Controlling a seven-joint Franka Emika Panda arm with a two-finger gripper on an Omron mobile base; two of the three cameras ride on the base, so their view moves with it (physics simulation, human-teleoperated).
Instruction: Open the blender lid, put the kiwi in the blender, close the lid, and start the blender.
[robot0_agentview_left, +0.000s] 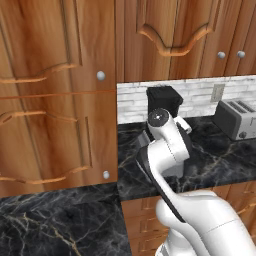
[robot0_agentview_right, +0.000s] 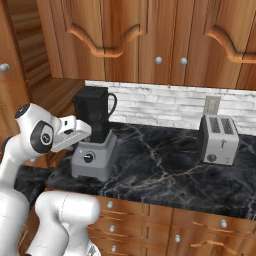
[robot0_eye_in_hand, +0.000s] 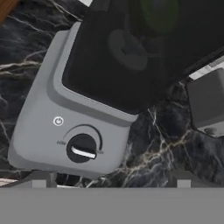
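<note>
Wooden cabinets (robot0_agentview_right: 150, 35) fill the upper frame over a black marble table (robot0_agentview_right: 165, 160). The blender (robot0_agentview_right: 95, 145) stands at centre left of the right base view, its dark jar (robot0_eye_in_hand: 144, 48) looking rigid and slick; a green blur seen through it in the hand view may be the kiwi (robot0_eye_in_hand: 159, 15). The knob (robot0_eye_in_hand: 82, 148) is small, best pinched across its ridge. The arm bends forward, the pincer (robot0_eye_in_hand: 109, 179) above the base, fingers parted wide

Black marble counter (robot0_agentview_right: 165, 165) carries the blender (robot0_agentview_right: 93, 145) at its left; the toaster (robot0_agentview_right: 218, 139) stands well apart, right.
</note>
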